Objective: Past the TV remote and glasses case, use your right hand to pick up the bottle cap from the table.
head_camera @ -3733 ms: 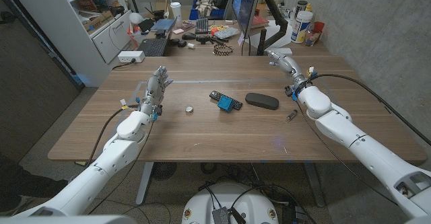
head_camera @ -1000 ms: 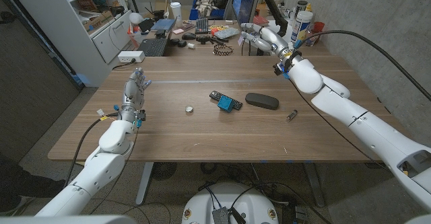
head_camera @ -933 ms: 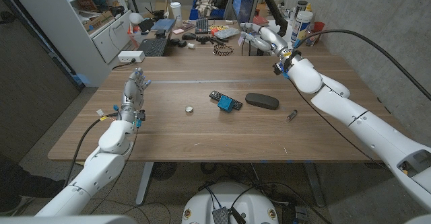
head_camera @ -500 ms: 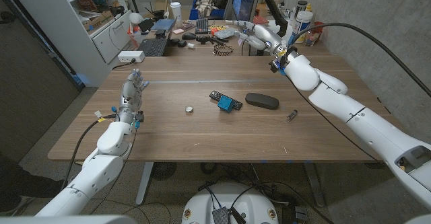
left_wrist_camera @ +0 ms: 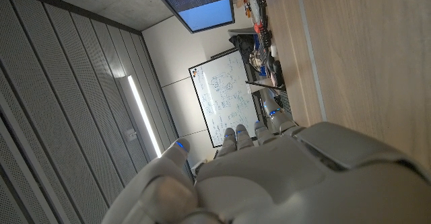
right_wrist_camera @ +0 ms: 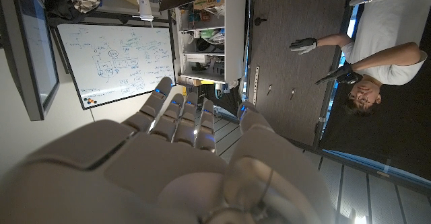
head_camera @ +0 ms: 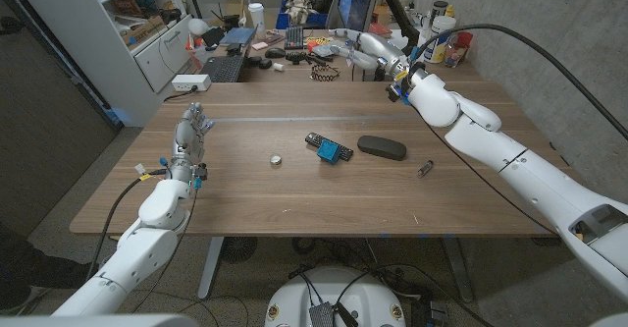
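The cap is seen lying flat on the bare worktop, left of centre, by itself. To its right, in a loose row, come the remote, a blue object touching it, then the glasses case, its long axis running roughly left to right. A small dark cylinder lies further right, apart from the row. The right hand is held high over the far edge of the worktop, beyond the case, fingers apart, nothing gripped. From it the cap lies nearer the robot and well to the left, past the case and remote, so a reach across the row is judged necessary. The left hand is held level near the left edge, fingers extended and empty; it is the nearer hand to the cap, though the task names the right. A person is seen in the right wrist view, away from the worktop.
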`<state>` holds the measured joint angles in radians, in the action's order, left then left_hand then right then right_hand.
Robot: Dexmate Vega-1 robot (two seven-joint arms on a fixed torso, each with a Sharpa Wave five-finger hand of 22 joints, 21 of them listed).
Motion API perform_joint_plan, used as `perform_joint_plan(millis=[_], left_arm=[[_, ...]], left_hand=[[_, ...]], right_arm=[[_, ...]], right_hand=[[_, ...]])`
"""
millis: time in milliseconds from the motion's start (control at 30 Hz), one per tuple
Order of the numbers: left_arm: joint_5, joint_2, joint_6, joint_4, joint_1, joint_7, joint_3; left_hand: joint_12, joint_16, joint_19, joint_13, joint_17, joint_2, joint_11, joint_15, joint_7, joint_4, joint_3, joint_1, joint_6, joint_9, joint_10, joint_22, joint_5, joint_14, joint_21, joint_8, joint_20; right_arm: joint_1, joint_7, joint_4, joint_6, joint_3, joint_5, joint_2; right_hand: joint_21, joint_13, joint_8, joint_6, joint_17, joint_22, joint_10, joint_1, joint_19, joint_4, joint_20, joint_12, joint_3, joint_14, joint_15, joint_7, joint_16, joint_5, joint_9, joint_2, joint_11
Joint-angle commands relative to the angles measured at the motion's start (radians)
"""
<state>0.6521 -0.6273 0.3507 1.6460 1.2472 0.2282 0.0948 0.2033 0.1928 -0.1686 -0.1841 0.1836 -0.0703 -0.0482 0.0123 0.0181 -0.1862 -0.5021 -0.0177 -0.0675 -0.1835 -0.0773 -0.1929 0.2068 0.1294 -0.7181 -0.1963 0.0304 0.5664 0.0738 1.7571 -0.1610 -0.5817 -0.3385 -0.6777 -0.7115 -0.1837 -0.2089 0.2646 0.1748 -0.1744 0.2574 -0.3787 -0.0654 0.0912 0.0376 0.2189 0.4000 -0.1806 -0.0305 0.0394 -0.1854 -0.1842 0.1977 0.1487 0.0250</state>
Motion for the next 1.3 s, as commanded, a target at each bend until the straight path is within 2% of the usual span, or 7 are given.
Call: perform_joint_plan(millis=[33, 633, 1067, 1300], left_arm=[[0.001, 0.004, 0.001, 0.002, 0.009, 0.005, -0.011], [0.009, 0.013, 0.006, -0.003, 0.020, 0.006, -0.017], [0.012, 0.011, 0.004, -0.004, 0.029, 0.008, -0.025], [0.022, 0.013, -0.006, 0.001, 0.036, 0.016, -0.032]], left_hand=[[0.002, 0.005, -0.056, -0.001, 0.006, -0.098, 0.002, 0.003, -0.001, 0.003, -0.007, -0.002, 0.002, -0.005, 0.003, -0.002, 0.006, -0.006, -0.006, -0.002, -0.004], [0.000, 0.003, -0.060, -0.001, 0.006, -0.099, 0.003, 0.001, -0.003, 0.003, -0.008, -0.002, -0.001, -0.005, 0.001, -0.002, 0.006, -0.002, -0.005, 0.000, -0.003], [0.001, 0.004, -0.058, -0.002, 0.006, -0.098, 0.004, 0.000, 0.001, 0.003, -0.009, -0.001, 0.002, -0.005, 0.004, -0.002, 0.006, -0.006, -0.007, 0.000, 0.000], [0.001, 0.005, -0.059, -0.002, 0.006, -0.102, 0.009, -0.007, -0.008, 0.002, -0.011, -0.002, 0.005, -0.005, 0.007, -0.001, 0.006, -0.008, -0.007, -0.001, -0.003]], right_arm=[[-0.047, -0.042, -0.017, -0.024, -0.030, -0.036, 0.018], [-0.083, -0.096, -0.004, -0.059, -0.060, -0.078, 0.030], [-0.122, -0.144, -0.025, -0.080, -0.091, -0.110, 0.053], [-0.144, -0.175, -0.035, -0.085, -0.113, -0.131, 0.066]], right_hand=[[0.002, -0.005, 0.004, 0.009, 0.002, -0.004, 0.005, -0.014, -0.009, 0.006, 0.053, 0.007, 0.000, -0.004, -0.009, -0.003, -0.008, 0.003, 0.003, 0.002, -0.004], [0.006, -0.005, 0.005, 0.009, 0.003, -0.004, 0.006, -0.018, -0.012, 0.008, 0.053, 0.007, -0.003, -0.007, -0.009, -0.004, -0.009, 0.003, 0.004, 0.004, -0.006], [0.008, -0.005, 0.005, 0.009, 0.003, -0.004, 0.006, -0.020, -0.015, 0.008, 0.052, 0.006, -0.006, -0.009, -0.010, -0.007, -0.010, 0.002, 0.004, 0.007, -0.007], [0.008, -0.005, 0.005, 0.009, 0.003, -0.004, 0.006, -0.023, -0.018, 0.010, 0.053, 0.005, -0.005, -0.011, -0.011, -0.009, -0.010, 0.001, 0.004, 0.009, -0.009]])
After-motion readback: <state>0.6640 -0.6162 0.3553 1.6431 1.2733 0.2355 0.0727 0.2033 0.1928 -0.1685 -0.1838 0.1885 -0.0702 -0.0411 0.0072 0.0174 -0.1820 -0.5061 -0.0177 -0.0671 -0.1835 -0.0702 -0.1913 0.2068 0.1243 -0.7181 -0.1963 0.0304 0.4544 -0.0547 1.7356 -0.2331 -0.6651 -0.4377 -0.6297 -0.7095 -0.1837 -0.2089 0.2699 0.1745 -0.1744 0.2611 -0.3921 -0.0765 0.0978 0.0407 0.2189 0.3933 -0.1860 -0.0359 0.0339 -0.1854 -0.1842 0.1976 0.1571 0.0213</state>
